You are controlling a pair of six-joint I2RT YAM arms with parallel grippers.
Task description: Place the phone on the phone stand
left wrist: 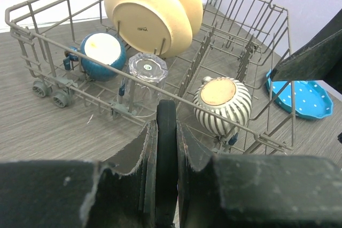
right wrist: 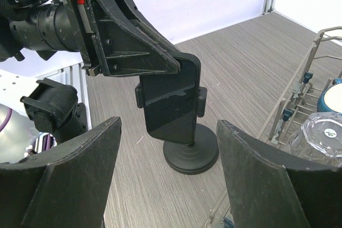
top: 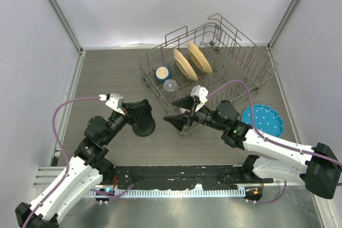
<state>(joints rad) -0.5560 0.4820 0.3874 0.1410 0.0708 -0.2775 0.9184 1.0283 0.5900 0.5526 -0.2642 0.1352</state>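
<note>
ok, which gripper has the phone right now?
The left gripper: its fingers are shut on the phone, holding it upright at the phone stand. The right gripper is open, with nothing held between its fingers.

Grey wood-grain table, plain white walls, aluminium corner posts

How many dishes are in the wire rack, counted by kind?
Cream plates: 2
Blue mug: 1
Clear glass: 1
Striped cup: 1
Total: 5
</note>
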